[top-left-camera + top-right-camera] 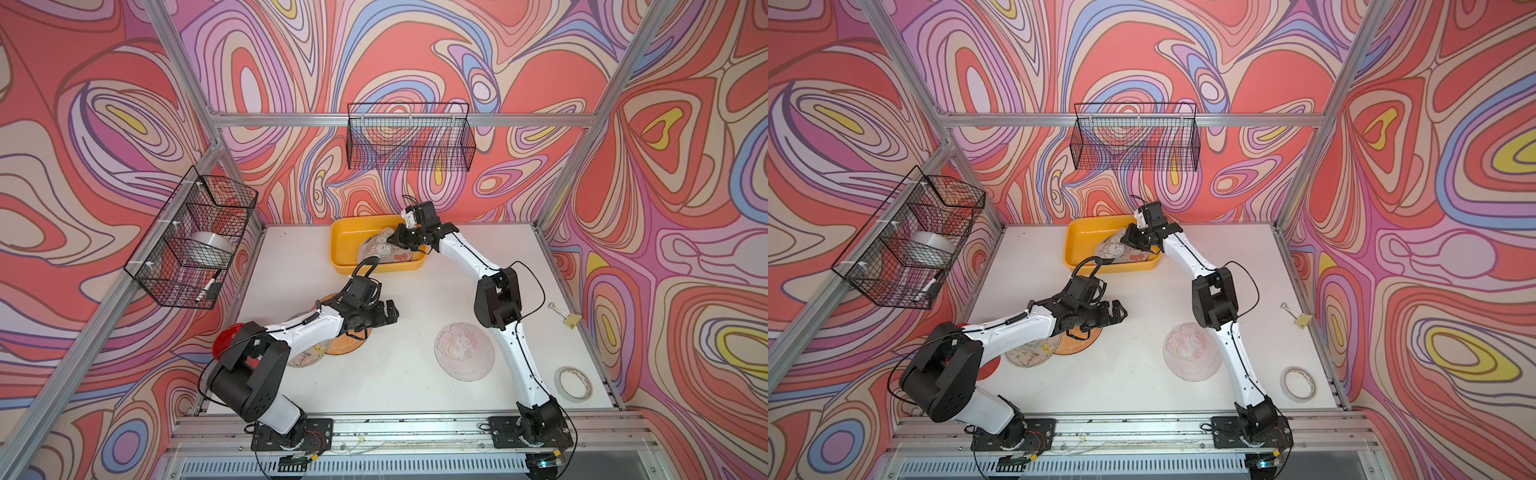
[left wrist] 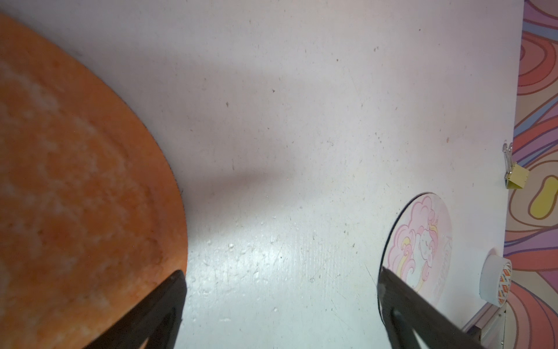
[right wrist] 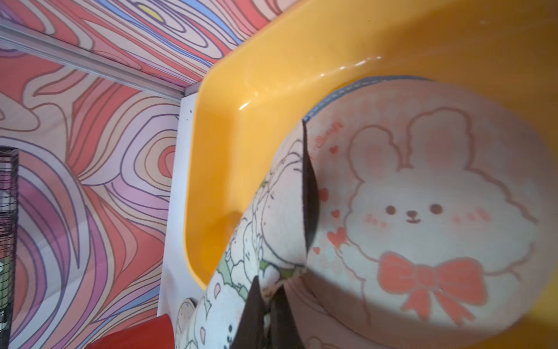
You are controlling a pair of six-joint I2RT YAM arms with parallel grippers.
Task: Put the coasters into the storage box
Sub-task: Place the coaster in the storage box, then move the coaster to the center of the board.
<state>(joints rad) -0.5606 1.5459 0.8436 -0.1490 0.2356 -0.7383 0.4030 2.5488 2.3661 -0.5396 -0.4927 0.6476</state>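
Note:
The yellow storage box (image 1: 345, 239) stands at the back of the table. My right gripper (image 1: 392, 240) reaches into it, shut on the edge of a bent coaster with white rabbits and green print (image 3: 271, 211). Under that one a bunny coaster with a red bow (image 3: 422, 226) lies in the box. My left gripper (image 1: 395, 311) hovers open over bare table, beside the plain orange coaster (image 2: 75, 196). A pink unicorn coaster (image 1: 463, 349) lies flat near the right arm. A floral coaster (image 1: 309, 353) is partly hidden under the left arm.
A ring of tape (image 1: 572, 383) and a binder clip (image 1: 571, 320) lie along the right edge. A red pot (image 1: 226, 338) sits behind the left arm. Black wire baskets hang on the back wall (image 1: 409, 137) and the left wall (image 1: 195, 237).

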